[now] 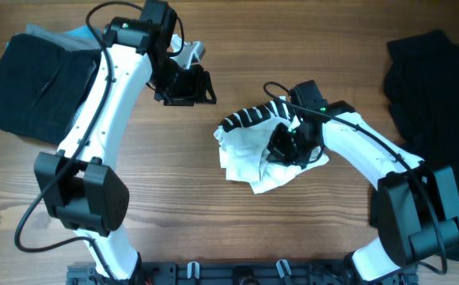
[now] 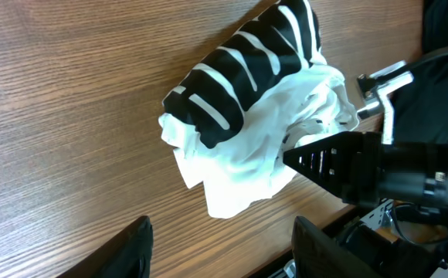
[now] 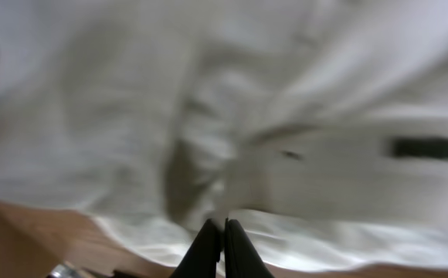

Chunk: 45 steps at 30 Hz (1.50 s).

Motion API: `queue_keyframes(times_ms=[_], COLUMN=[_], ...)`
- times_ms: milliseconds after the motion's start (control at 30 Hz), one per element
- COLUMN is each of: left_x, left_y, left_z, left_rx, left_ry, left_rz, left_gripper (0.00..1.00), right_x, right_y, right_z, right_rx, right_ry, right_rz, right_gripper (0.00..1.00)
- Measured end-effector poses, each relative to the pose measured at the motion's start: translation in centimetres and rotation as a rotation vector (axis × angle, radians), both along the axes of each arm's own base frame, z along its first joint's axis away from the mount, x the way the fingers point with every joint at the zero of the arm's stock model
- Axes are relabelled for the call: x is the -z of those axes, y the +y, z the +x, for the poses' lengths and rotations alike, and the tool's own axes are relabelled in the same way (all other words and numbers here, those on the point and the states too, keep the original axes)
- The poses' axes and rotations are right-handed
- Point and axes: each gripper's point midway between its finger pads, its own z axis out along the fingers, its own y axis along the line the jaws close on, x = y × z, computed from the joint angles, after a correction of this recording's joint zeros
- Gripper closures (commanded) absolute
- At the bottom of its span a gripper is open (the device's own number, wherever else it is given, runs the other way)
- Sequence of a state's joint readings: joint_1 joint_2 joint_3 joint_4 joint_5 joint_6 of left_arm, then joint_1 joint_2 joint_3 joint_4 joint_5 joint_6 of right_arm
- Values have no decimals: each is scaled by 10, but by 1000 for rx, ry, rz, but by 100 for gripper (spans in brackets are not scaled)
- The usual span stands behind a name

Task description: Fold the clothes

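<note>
The white T-shirt (image 1: 249, 162) lies crumpled in a loose heap at the middle of the wooden table (image 1: 214, 222), not spread flat. Its far edge is rolled over, so that the bold black lettering shows as a band of black and white bars. In the left wrist view the shirt (image 2: 239, 170) has this striped roll uppermost, with plain white folds spilling below it.

The right gripper (image 1: 286, 146) rests on the right side of the heap. In its own camera the right gripper (image 3: 224, 232) has its fingers pressed together, tips against the blurred white cloth (image 3: 131, 93). Whether a fold is caught between them cannot be told.

Farther back and to the left, the left gripper (image 1: 183, 89) hangs over bare wood, apart from the shirt. Its fingers (image 2: 135, 247) stand about half open, with nothing between them and touching nothing.

At the far right edge a black garment (image 1: 439, 87) lies spread out. At the far left corner a folded dark garment (image 1: 32, 87) sits on a pale blue cloth (image 1: 75, 33), both well apart from the shirt.
</note>
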State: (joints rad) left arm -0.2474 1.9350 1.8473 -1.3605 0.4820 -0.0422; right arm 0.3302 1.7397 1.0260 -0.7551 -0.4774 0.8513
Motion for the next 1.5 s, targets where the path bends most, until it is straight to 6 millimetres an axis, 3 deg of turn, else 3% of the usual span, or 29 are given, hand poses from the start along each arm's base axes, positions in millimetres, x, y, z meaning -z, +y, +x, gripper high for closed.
queue_keyframes(times_ms=[67,267,300,333,367,500,600,633,700,767,867,933,1033,1067,1133,1200,1267,1300,1400,1500], left_x=[-2,-3,-3,-3,-3,-3,-3,-3,-2,7,35,60,100,111,131,138,138,138,137,136], left_y=[0,-1,-1,-1,-1,-1,-2,-4,-14,-34,-63,-76,-80,-77,-72,-69,-68,-67,-64,-59], left_z=[2,7,7,8,9,9,8,9,11,7,-6,-20,-38,-42,-53,-58,-59,-61,-69,-74], left_rx=[0,-1,-1,-1,-1,-1,18,40,101,171,258,306,339,341,342,346,344,344,346,341], left_ry=[-13,-36,-38,-43,-46,-46,-56,-71,-118,-154,-171,-148,-78,-54,8,31,38,46,86,119], left_rz=[-3,-4,-4,-5,-6,-6,-5,-3,-6,-16,-25,-20,0,8,26,34,36,38,43,53], left_gripper=[41,33,32,32,32,33,60,71,69,61,68,73,67,58,57,57,27,24,14,14], right_x=[3,7,7,7,7,10,6,-7,-36,-54,-51,-25,26,32,33,34,35,36,36,31], right_y=[-9,-40,-42,-45,-47,-56,-66,-75,-80,-76,-71,-70,-79,-80,-82,-82,-83,-84,-107,-161], right_z=[-5,-49,-53,-56,-58,-53,-36,-21,5,16,22,17,-28,-36,-38,-36,-32,-29,26,69], right_rx=[-5,-177,-205,-229,-254,-277,-232,-199,-182,-200,-219,-202,-135,-118,-75,-33,-5,12,105,228], right_ry=[17,131,135,141,140,112,50,-32,-213,-316,-340,-276,-21,24,49,59,38,24,-176,-295], right_rz=[-38,-164,-171,-178,-186,-228,-218,-197,-129,-83,-56,-46,-82,-85,-97,-105,-114,-122,-198,-303], right_gripper=[96,96,88,60,43,52,56,63,79,83,94,96,96,96,96,95,95,95,89,78])
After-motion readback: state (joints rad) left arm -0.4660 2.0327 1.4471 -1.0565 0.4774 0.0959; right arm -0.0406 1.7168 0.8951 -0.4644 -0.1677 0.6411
